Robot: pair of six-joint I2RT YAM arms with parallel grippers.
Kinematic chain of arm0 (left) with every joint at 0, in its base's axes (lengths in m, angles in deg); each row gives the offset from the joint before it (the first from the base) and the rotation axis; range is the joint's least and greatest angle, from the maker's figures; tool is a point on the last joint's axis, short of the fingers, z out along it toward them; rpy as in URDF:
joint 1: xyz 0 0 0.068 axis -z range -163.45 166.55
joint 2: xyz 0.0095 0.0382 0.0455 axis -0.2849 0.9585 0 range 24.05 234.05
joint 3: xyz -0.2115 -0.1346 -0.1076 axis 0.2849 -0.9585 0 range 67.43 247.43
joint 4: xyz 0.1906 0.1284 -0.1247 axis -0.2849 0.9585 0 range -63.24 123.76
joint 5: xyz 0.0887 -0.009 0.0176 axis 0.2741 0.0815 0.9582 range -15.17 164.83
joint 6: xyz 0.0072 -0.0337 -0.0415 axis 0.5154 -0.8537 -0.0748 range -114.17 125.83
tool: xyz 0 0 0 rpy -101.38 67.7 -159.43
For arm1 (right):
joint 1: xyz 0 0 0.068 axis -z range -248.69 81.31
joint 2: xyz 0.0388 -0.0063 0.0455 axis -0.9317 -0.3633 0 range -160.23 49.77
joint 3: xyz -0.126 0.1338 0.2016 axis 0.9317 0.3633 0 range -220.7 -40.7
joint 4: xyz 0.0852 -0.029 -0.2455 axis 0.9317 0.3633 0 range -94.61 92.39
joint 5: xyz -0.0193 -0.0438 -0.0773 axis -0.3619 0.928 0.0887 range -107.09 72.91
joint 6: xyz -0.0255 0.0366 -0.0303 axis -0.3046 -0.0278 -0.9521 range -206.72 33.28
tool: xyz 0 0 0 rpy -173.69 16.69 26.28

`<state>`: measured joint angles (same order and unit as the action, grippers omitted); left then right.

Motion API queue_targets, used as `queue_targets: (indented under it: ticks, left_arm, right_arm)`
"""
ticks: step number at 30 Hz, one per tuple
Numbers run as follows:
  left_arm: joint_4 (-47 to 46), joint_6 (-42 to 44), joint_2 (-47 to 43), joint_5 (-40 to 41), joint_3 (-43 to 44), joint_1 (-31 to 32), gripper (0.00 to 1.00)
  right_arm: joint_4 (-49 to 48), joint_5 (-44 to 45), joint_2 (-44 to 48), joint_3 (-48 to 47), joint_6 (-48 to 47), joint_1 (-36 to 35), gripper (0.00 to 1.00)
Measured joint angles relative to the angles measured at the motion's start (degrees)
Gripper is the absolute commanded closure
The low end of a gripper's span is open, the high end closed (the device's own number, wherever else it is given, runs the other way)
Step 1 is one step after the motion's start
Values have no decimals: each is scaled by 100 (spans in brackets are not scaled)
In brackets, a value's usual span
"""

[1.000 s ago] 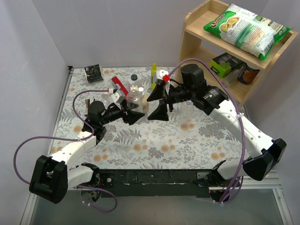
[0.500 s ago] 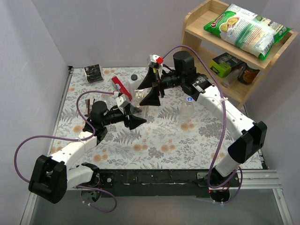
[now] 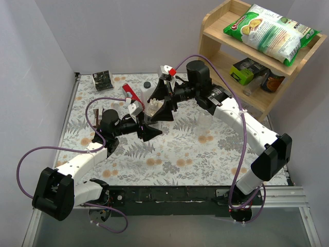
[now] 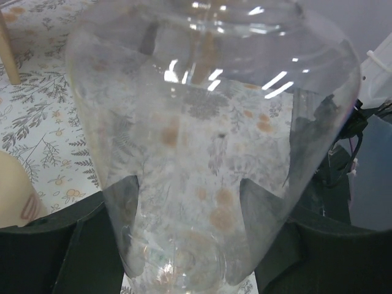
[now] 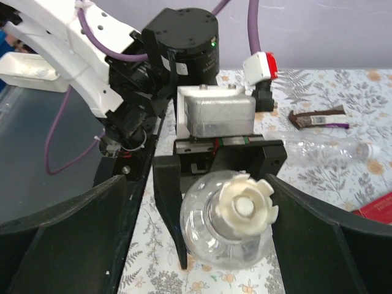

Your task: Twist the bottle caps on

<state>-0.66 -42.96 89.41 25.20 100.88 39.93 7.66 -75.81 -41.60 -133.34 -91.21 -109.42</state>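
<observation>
My left gripper [image 3: 146, 128] is shut on a clear bottle [image 3: 152, 110] and holds it upright; the bottle's body fills the left wrist view [image 4: 202, 122] between the dark fingers [image 4: 92, 245]. A pale yellowish ribbed cap [image 5: 246, 205] sits on its neck. My right gripper [image 3: 162, 106] is open just above the bottle. In the right wrist view its wide-spread fingers [image 5: 61, 245] flank the cap, the right one close beside it. A second clear bottle [image 5: 324, 147] lies on the mat. Another clear bottle [image 3: 204, 121] stands to the right. No blue caps show.
A red packet [image 3: 130, 94], a black round lid [image 3: 147, 85] and a black box [image 3: 103, 80] lie at the back of the floral mat. A wooden shelf [image 3: 216, 36] with a snack bag [image 3: 270, 31] stands at the back right. A beige object [image 4: 12, 196] is near the left gripper.
My right arm has swung back and left, bringing its open gripper over the capped bottle. My left gripper has shifted slightly with the bottle still held.
</observation>
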Motion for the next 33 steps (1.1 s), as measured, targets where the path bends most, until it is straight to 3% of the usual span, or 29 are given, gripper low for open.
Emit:
queue_targets:
  ticks: [8,14,17,20,26,28,33]
  left_arm:
    - [-184,-149,0,-114,-20,-9,100]
    - [-282,-205,-2,212,-24,-160,100]
    - [-227,-94,-2,293,-26,-280,100]
    - [476,599,0,39,157,-286,100]
    - [2929,3180,0,-365,955,-282,100]
    - [3593,3941,20,-387,1102,-282,100]
    - [4454,4924,129,-398,1257,-282,100]
  right_arm:
    - [308,645,581,448,-516,9,2]
    - [1211,931,1016,514,-885,31,3]
    - [1587,1058,1163,503,-1080,15,9]
    - [2284,1246,981,-63,-1554,142,18]
    - [3705,1486,68,-2347,-3410,468,11]
    - [4186,1491,-37,-2649,-4129,400,10]
    - [5252,1617,-162,-2658,-5554,-85,11]
